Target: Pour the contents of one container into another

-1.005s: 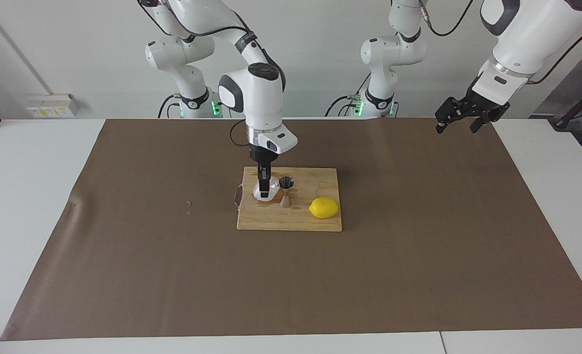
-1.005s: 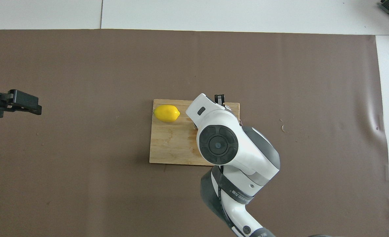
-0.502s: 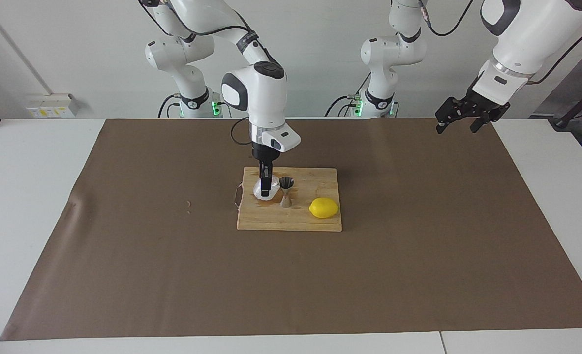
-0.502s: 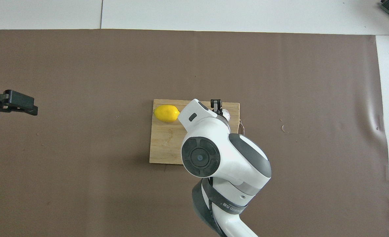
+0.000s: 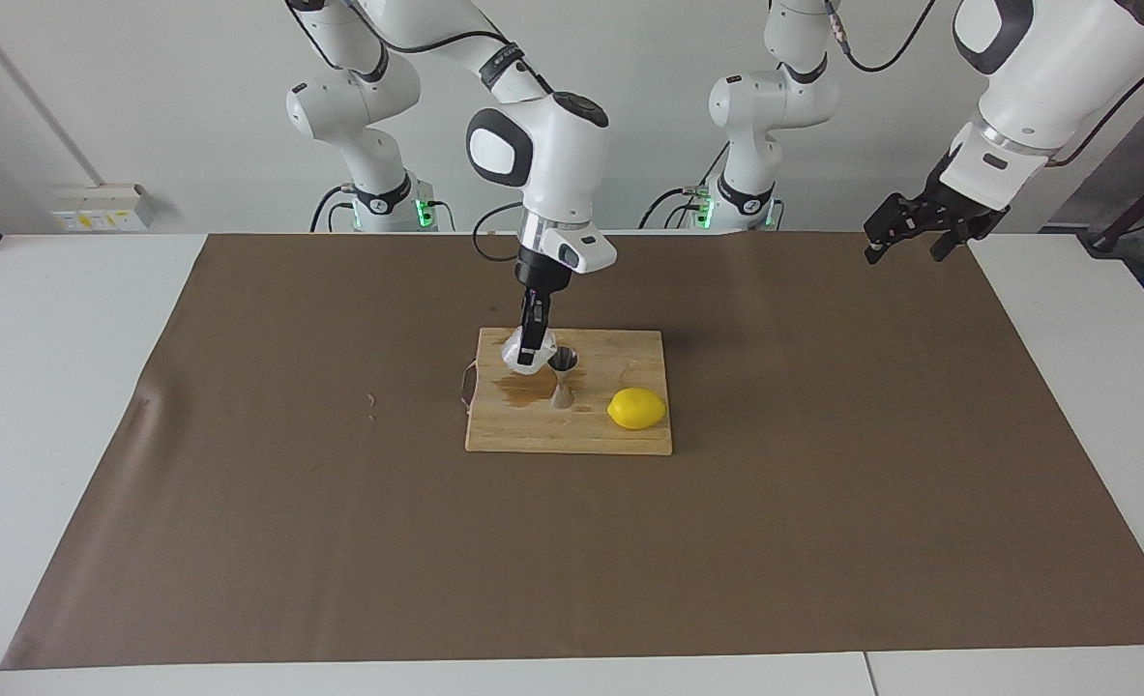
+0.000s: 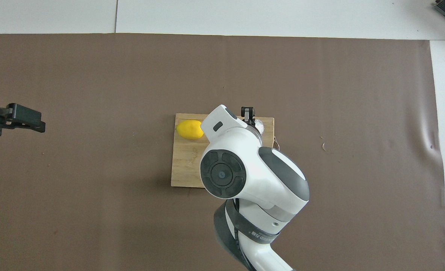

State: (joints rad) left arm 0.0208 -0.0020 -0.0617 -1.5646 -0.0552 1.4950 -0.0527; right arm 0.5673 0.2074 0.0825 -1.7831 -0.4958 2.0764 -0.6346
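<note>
brown paper sheet covers most of a white table, pale wall at the robots' end. wooden cutting board sits mid-sheet, short cord loop at its end toward the right arm's side. right gripper comes down over the board, tilted, fingers clenched on the small clear faceted cup. cup is lifted off the board and tipped toward the steel jigger, its rim just beside the jigger's top cone; cannot tell if they touch. jigger stands upright on the board, hourglass shape, narrow waist. dark wet stain on the wood under the cup, running up to the jigger's foot. lemon lies on the board toward the left arm's end, apart from the jigger and a bit farther from the robots than it. in the overhead view the right arm's wrist hides the jigger and most of the cup; only one black finger and a sliver of glass show past it, lemon partly covered too. left gripper hangs in the air over the sheet's corner at the left arm's end, fingers released and spread, holding nothing; that arm waits. same gripper shows at the overhead view's edge.
</note>
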